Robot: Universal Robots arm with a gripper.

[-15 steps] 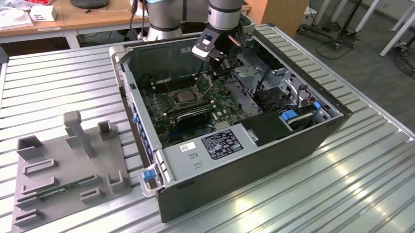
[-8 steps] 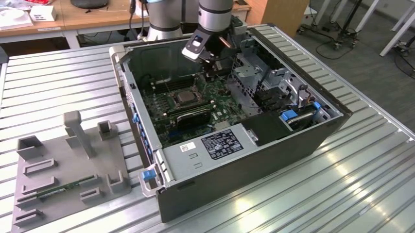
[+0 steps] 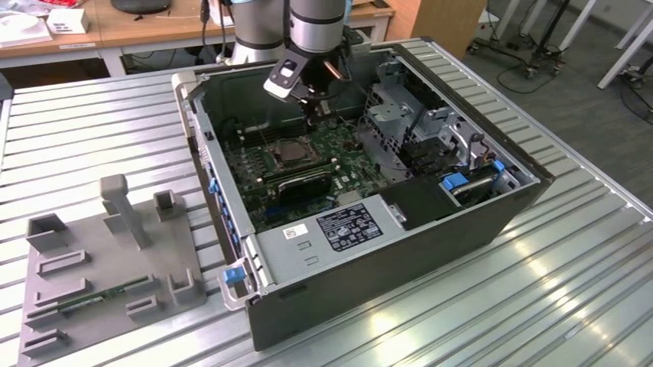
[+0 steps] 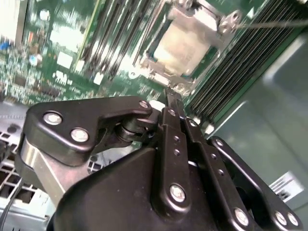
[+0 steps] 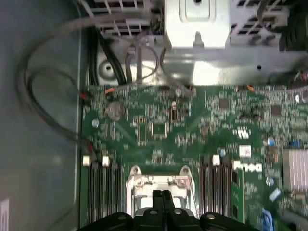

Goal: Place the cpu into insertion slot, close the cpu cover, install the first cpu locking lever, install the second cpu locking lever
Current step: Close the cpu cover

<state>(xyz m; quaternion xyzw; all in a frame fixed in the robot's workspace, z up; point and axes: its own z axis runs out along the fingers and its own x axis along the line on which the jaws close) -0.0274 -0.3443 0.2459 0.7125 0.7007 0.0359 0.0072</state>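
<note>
Hovering inside PC case (image 3: 408, 252) on ribbed tabletop (image 3: 102, 130) w/ hand (image 5: 162, 194) pressed together on nothing, tips over green board near slot (image 3: 289, 153), where cpu (image 4: 184, 44) sits seated (silvery face showing thru window of cover (image 4: 197, 17), which frames it).

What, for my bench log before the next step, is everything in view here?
table: one, silvery slatted metal, under everything.
computer case: one, dark grey, side open, on the table.
motherboard: one, green, inside the case.
insertion slot: one, silvery rim, on the motherboard.
cpu cover: one, silvery frame, lying over the slot.
cpu: one, pale silvery, seen through the cover's window.
fixture tray: one, grey, at the exterior view's left of the case.
memory stick: one, green, in the tray.
arm: one, silver-grey, reaching into the case.
gripper: one, black, shut, above the motherboard near the slot.
</note>
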